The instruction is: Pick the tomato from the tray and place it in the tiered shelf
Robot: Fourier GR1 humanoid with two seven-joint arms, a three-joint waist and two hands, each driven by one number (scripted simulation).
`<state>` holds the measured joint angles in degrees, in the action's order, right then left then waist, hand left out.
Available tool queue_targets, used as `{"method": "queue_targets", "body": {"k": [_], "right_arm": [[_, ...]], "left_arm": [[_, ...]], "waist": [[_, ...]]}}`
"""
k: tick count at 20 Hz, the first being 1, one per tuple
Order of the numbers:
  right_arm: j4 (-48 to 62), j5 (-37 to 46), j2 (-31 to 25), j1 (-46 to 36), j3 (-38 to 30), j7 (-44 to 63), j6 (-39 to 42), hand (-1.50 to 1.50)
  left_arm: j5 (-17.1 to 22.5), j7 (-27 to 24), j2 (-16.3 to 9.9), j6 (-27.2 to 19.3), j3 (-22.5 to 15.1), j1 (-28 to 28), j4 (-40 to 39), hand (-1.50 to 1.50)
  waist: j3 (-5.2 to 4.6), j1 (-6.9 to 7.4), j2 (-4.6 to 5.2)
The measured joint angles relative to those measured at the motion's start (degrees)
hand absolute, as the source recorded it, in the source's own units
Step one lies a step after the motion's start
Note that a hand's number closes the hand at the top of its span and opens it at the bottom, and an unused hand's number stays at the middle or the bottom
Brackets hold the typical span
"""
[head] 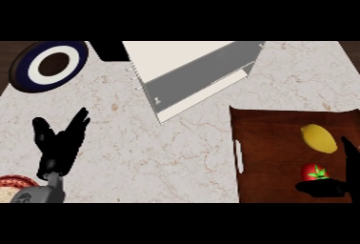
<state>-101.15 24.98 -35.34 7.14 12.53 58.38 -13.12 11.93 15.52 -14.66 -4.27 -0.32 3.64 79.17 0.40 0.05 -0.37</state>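
A red tomato [313,172] with a green stem lies on the dark brown tray [271,143] at the lower right. My right hand [330,187] is at the tray's right edge, thumb just below the tomato and fingers [349,151] straight up beside it, not closed round it. The white and grey tiered shelf [193,71] stands at the top centre of the marble counter. My left hand [60,140] rests open at the lower left, fingers up, holding nothing.
A yellow lemon [318,138] lies on the tray above the tomato. A dark blue and white plate [49,66] sits at the top left. A red-rimmed dish [14,187] shows at the bottom left corner.
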Motion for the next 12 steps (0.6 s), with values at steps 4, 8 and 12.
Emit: {"method": "queue_targets", "body": {"k": [4, 8, 12], "right_arm": [[2.5, 2.6, 3.3, -0.4, -0.2, -1.9, -0.6, -1.5], [6.5, 2.3, 5.1, -2.5, -2.1, -4.9, 0.3, 1.5], [7.7, 1.4, 3.2, -2.5, 0.2, -8.1, 5.9, 1.5]], "left_arm": [[-0.1, -0.1, 0.1, 1.0, 0.6, 0.1, -0.4, 0.0], [-1.0, -0.6, 0.5, 1.2, 1.0, 0.0, -0.5, 0.0], [-1.0, 0.2, 0.8, 1.1, 1.1, 0.3, -0.1, 0.0]], "waist": [[0.07, -0.03, -0.07], [0.05, 0.04, -0.08], [-0.6, 0.1, -0.34]]}}
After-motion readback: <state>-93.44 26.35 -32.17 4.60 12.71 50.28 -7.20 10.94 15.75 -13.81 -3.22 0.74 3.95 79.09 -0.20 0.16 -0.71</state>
